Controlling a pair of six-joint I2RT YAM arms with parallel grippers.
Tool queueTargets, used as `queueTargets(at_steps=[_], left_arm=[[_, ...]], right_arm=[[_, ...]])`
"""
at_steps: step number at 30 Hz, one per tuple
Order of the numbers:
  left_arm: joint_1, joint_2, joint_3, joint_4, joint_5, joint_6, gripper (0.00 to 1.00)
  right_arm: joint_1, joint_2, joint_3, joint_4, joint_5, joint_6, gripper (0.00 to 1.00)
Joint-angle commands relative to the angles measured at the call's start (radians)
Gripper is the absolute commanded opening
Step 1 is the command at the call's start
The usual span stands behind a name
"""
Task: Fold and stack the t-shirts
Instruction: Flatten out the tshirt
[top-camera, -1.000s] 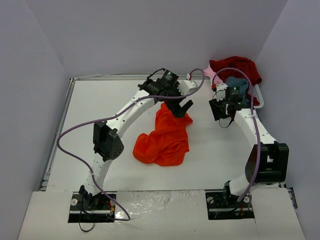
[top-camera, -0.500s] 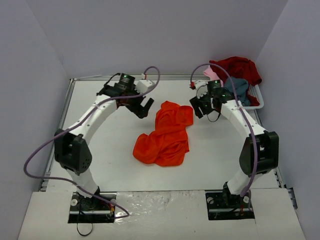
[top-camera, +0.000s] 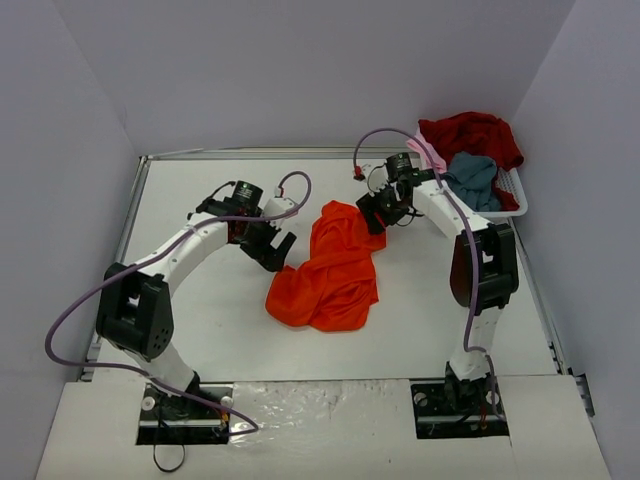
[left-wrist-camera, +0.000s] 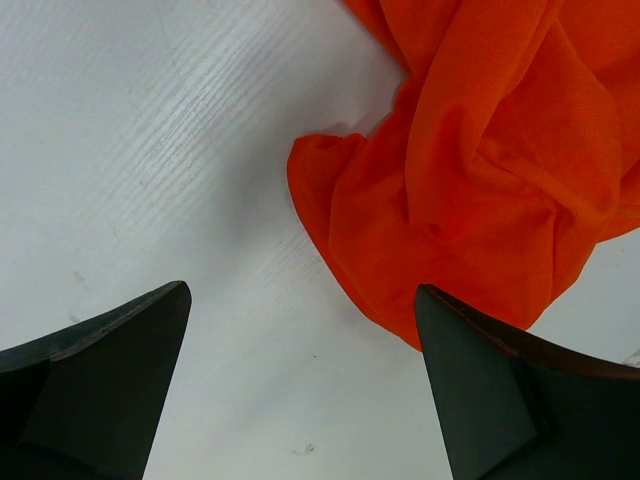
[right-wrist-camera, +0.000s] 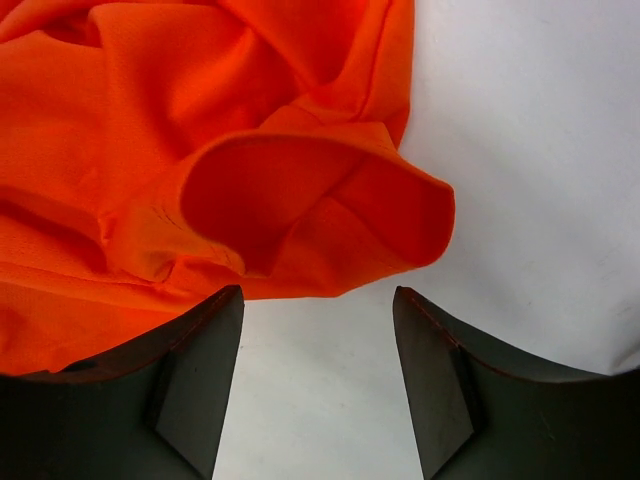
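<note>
A bright orange-red t-shirt (top-camera: 335, 268) lies crumpled in the middle of the white table. My left gripper (top-camera: 277, 252) stands open just left of the shirt's lower bunch (left-wrist-camera: 480, 190), nothing between its fingers. My right gripper (top-camera: 376, 217) is open at the shirt's upper right corner, where a curled sleeve opening (right-wrist-camera: 300, 205) lies just ahead of its fingertips, apart from them. Dark red (top-camera: 472, 136), grey-blue (top-camera: 472, 176) and pale pink (top-camera: 428, 152) t-shirts are heaped at the far right corner.
A white slatted basket (top-camera: 512, 196) holds the heap of shirts at the back right. Purple cables loop over both arms. Grey walls close in the table on the left, back and right.
The left arm moved away from the shirt's top and swung left, then down beside its left side. The right arm moved left from the basket to the shirt's upper right corner.
</note>
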Motion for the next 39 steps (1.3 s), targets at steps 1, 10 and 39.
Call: queueTargets(at_steps=[1, 10, 39], left_arm=[[0.014, -0.057, 0.014, 0.017, 0.020, -0.001, 0.94], [0.029, -0.103, -0.045, 0.020, 0.018, 0.016, 0.94], [-0.092, -0.106, -0.114, -0.106, 0.157, 0.161, 0.94]], right_arm=[[0.022, 0.021, 0.072, -0.049, 0.019, -0.013, 0.57], [0.022, 0.119, 0.149, -0.030, 0.126, 0.014, 0.56], [-0.030, 0.107, 0.101, 0.044, 0.243, 0.031, 0.00]])
